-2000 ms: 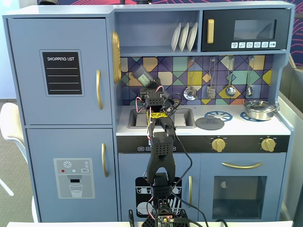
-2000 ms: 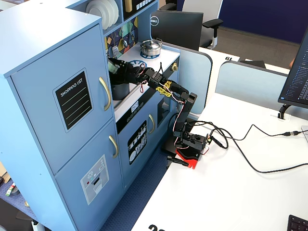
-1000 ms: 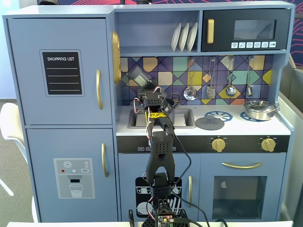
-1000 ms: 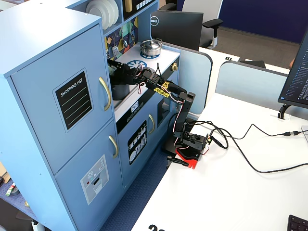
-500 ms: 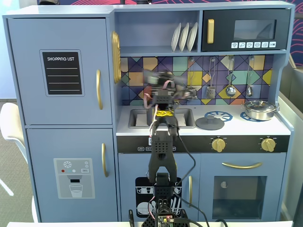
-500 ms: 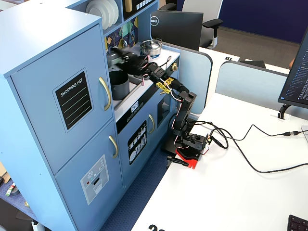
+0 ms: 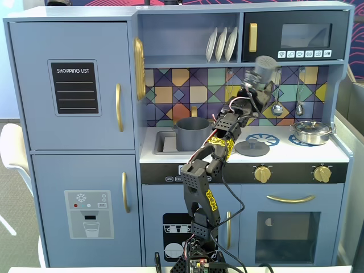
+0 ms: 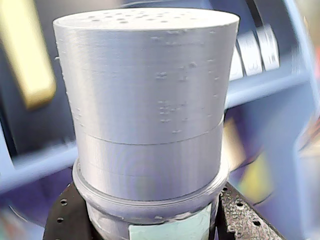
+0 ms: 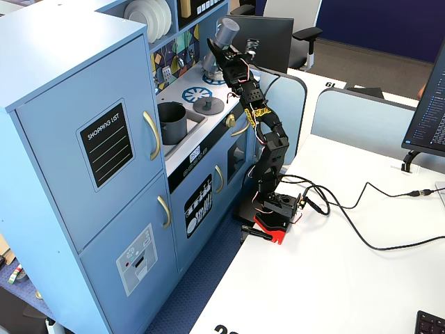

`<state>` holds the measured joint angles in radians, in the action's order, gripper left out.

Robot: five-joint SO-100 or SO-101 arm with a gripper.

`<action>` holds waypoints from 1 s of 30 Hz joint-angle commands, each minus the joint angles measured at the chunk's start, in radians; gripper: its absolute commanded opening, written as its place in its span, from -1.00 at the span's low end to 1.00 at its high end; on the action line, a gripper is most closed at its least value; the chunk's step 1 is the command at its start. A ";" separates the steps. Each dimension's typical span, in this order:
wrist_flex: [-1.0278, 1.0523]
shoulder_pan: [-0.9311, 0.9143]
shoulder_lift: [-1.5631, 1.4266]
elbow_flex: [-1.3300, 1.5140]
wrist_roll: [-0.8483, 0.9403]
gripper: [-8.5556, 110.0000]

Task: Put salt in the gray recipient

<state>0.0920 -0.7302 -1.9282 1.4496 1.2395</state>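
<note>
The pincer (image 7: 260, 79) was clamped on the salt (image 7: 263, 68); the fridge board (image 7: 74, 88) read "SHOPPING LIST".

"SHOPPING LIST" in white capitals heads the black chalkboard panel (image 7: 74, 88) on the toy kitchen's upper left door; it reads the same on that panel (image 9: 106, 145) in the other fixed view. "DELL" badge on the back of the black monitor (image 9: 222, 30) behind the kitchen. Wrist view: pale label on the shaker (image 8: 150, 125), no lettering visible. Microwave button icons too small to read.
</note>
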 commanded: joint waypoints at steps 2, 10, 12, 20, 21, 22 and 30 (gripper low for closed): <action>0.011 -0.054 -0.014 -0.049 0.244 -0.85; 0.031 -0.121 0.097 -0.028 0.305 -0.85; 0.017 -0.130 0.114 0.002 0.305 -0.85; -0.064 -0.152 0.155 0.120 0.314 -0.85; -0.067 -0.155 0.163 0.123 0.314 -0.85; -0.075 -0.156 0.170 0.127 0.313 -0.85; -0.115 -0.166 0.227 0.138 0.316 -0.85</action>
<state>0.0153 -0.8805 -1.6935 1.6061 1.5447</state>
